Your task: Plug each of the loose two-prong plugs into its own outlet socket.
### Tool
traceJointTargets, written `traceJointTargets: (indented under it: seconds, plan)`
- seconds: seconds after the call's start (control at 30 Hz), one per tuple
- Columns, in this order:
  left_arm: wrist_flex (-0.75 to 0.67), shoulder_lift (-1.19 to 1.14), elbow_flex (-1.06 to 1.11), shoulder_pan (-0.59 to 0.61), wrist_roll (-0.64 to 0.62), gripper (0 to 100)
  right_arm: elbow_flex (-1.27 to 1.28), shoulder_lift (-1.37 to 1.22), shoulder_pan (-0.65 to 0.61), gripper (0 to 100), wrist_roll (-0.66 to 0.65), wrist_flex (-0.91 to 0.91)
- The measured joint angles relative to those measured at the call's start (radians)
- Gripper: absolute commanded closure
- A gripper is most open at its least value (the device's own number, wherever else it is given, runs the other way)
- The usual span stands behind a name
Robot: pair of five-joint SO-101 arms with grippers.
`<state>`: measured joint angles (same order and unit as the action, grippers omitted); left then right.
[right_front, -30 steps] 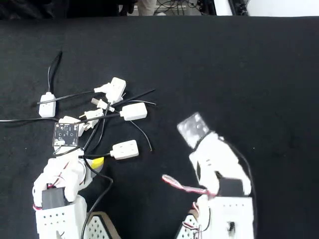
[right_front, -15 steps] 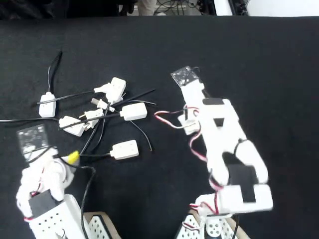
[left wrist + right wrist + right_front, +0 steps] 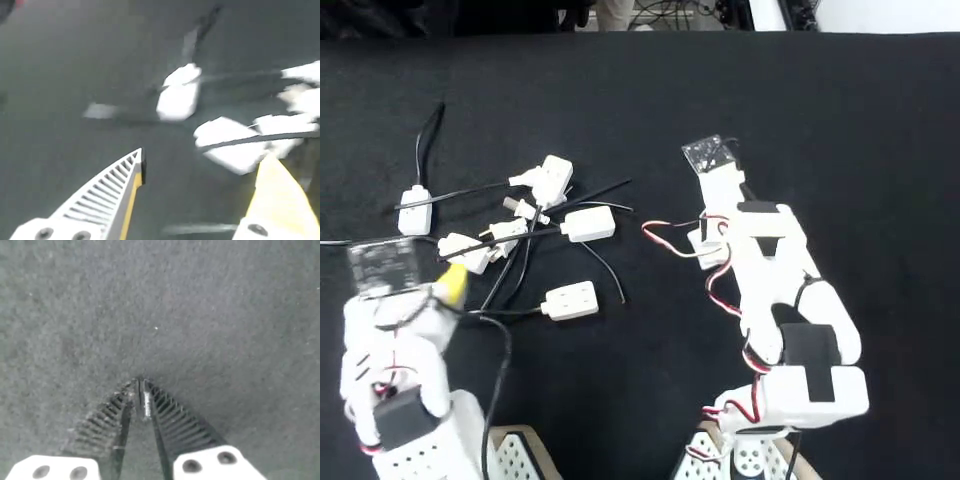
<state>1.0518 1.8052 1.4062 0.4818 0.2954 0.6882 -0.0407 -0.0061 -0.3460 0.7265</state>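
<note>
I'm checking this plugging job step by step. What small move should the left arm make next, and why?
Probably lower the open left gripper onto the white connector just ahead of it; it holds nothing, while the right gripper is shut over bare black cloth.

Matt, fuzzy black cloth [image 3: 215, 310] lies under smooth, white plastic outlet sockets [image 3: 570, 299]

I work at what looks like a robotics lab bench. Evidence: a black cloth [image 3: 860, 120] covers the table. My left arm [image 3: 395, 370] and right arm [image 3: 775, 290] are white printed parts with bare red-and-white wiring [image 3: 665, 243]. Loose cables [image 3: 670, 12] lie beyond the far edge.
</note>
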Motion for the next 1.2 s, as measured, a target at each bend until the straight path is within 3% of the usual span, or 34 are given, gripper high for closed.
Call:
traceJointTargets:
  seconds: [0.13,0.3,0.57,0.73,1.2]
  plan:
    - [-0.014,-0.080,-0.055,-0.244,0.014,65,0.000,0.000,0.000,98.6,0.000,0.000]
    - [-0.015,-0.379,-0.183,-0.408,0.092,65,0.000,0.000,0.000,98.6,0.000,0.000]
    - [0.103,-1.129,-0.577,-0.431,0.173,65,0.000,0.000,0.000,98.6,0.000,0.000]
    - [0.175,-1.448,-0.735,-0.431,0.176,65,0.000,0.000,0.000,98.6,0.000,0.000]
    - [0.203,-1.468,-0.825,-0.434,0.222,65,0.002,0.000,0.000,98.6,0.000,0.000]
